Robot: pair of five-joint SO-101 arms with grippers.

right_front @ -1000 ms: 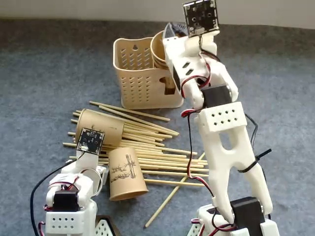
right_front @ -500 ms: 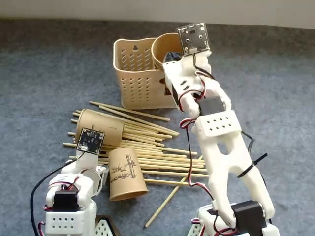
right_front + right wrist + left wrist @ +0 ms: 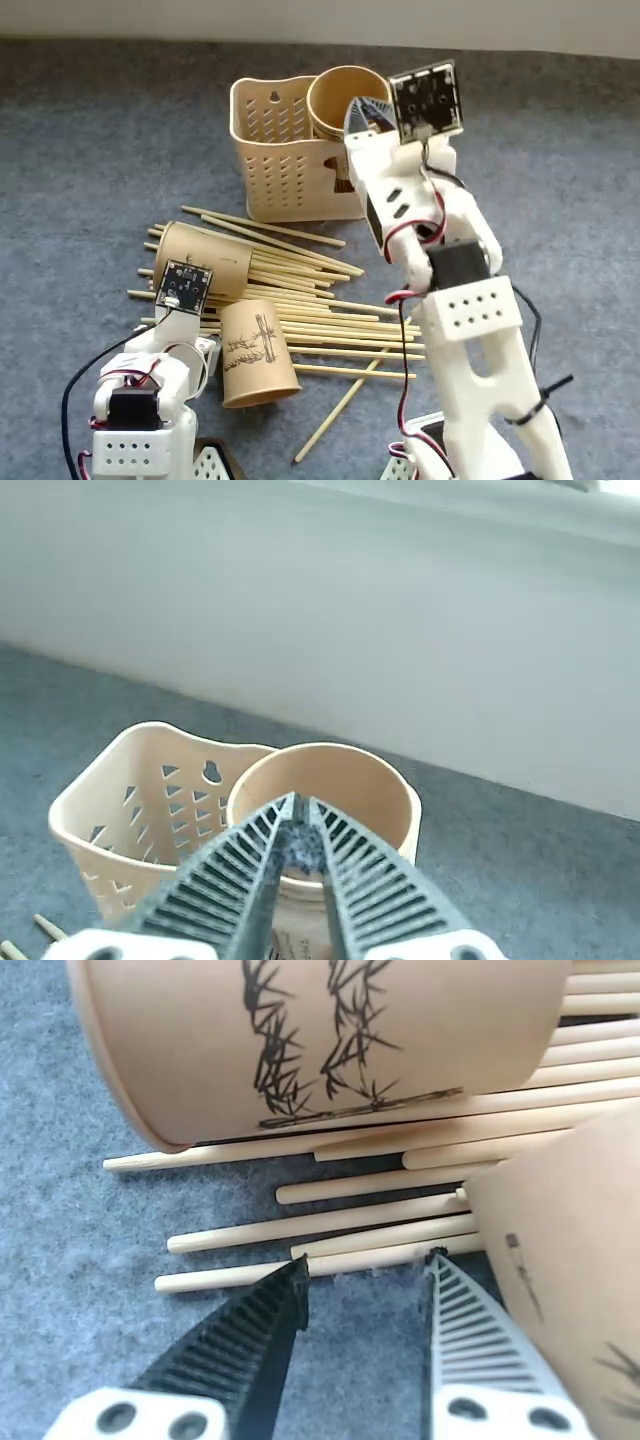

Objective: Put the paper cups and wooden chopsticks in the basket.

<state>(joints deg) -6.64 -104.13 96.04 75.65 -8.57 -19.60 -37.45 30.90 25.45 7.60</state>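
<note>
A beige slotted basket stands at the back of the grey carpet, with a stack of nested paper cups upright inside it. My right gripper hovers at the top cup's rim; in the right wrist view the right gripper is shut with nothing in it, above the cups and basket. Two more cups lie on a spread of wooden chopsticks: one farther off, one nearer. My left gripper is open, low over the chopsticks between the two cups.
Bare grey carpet lies left of the basket and right of the right arm. One chopstick lies askew at the near edge of the pile. A pale wall rises behind the basket.
The right arm has drawn back and to the right from over the basket, uncovering the cups that stay inside. The left arm has not moved.
</note>
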